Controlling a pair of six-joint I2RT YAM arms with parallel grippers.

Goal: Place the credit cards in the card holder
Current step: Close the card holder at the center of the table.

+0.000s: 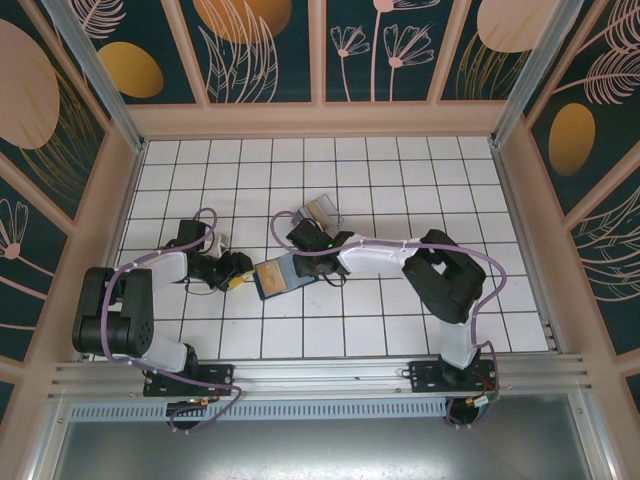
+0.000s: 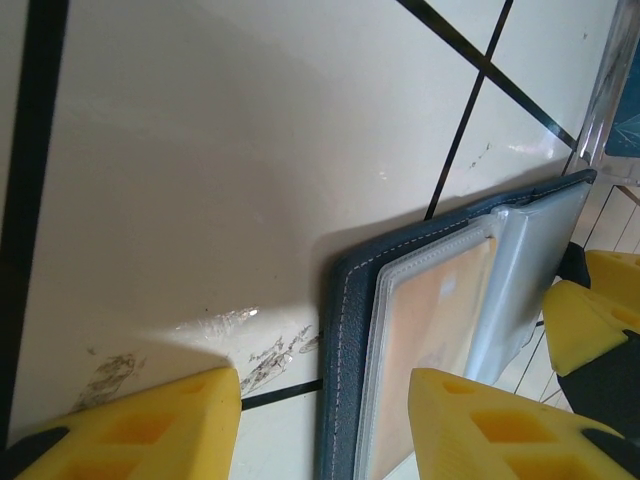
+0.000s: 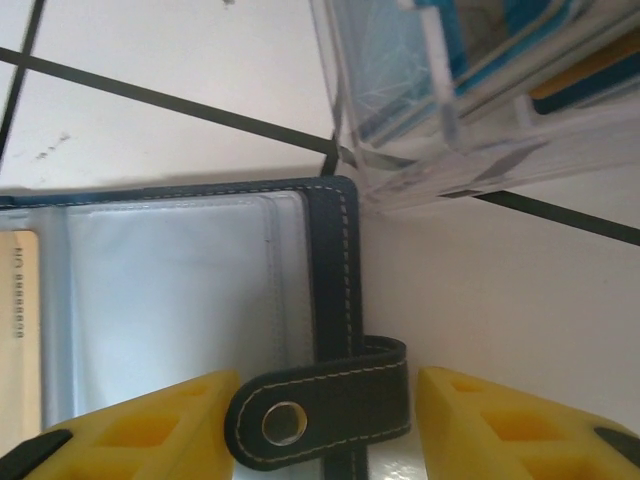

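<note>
Tiled table (image 1: 400,330) bears one card holder (image 1: 275,277); left claw (image 2: 322,388) and right claw (image 3: 328,385) gape.

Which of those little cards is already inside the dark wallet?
The beige card, lying behind a clear pocket of the open card holder. The blue card and the orange-yellow card sit in the clear rack beside it.

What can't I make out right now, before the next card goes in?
Top view: card holder pockets too small to count.
Right wrist: cards in the clear rack cut off by the top edge, blurred.
Left wrist: beige card print blurred behind the plastic sleeve.
</note>
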